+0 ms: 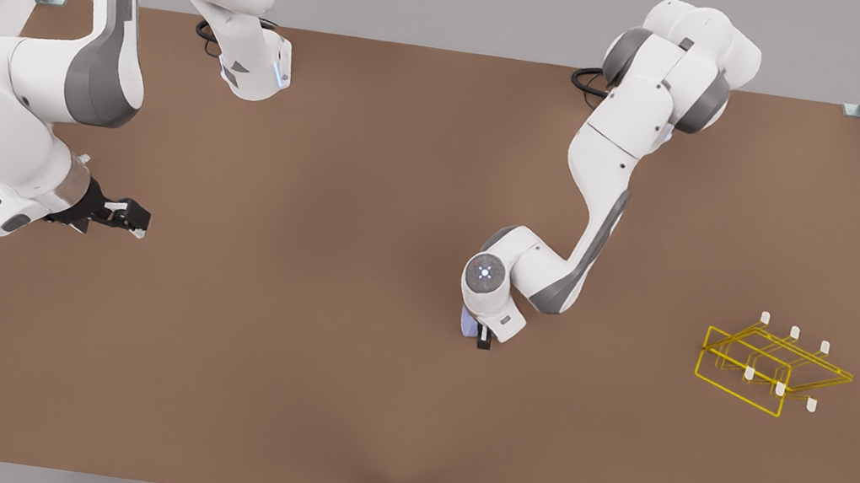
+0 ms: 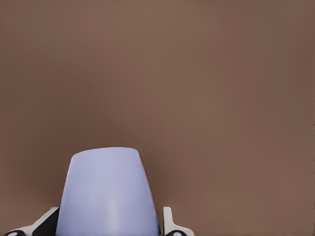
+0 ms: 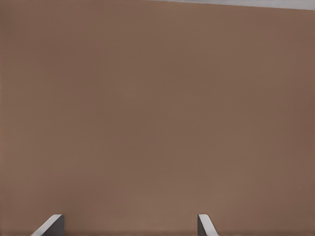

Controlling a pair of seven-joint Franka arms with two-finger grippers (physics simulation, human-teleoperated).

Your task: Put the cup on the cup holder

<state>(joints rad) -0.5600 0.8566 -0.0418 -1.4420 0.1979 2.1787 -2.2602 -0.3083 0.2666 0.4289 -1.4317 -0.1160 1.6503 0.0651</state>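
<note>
Left hand (image 1: 477,335) sits near the middle of the counter (image 1: 338,398), mostly hidden under its own white wrist in the front view. A sliver of the cup (image 1: 467,324) and one dark finger tip show below the wrist. In the left wrist view the cup (image 2: 108,194) stands between the two pale fingers (image 2: 170,223), one on each side and close against its wall. The contact itself is cut off at the frame edge, so the hand probably pinches the cup, though I cannot confirm a firm hold.

Cup: lavender-blue, matte, tapered, no handle; narrower flat end faces away from the wrist camera.

Right hand (image 1: 131,216) hangs over the counter at the front view's left, waiting. Its fingers (image 3: 49,225) are spread wide apart in the right wrist view, with bare brown counter between them.

Cup holder (image 1: 773,369): thin yellow wire frame with short white-tipped pegs, on the counter at the front view's right, well apart from the cup. The wires are fine and overlap, so the frame's exact shape is hard to read.

Counter: flat, uniform brown, matte.
</note>
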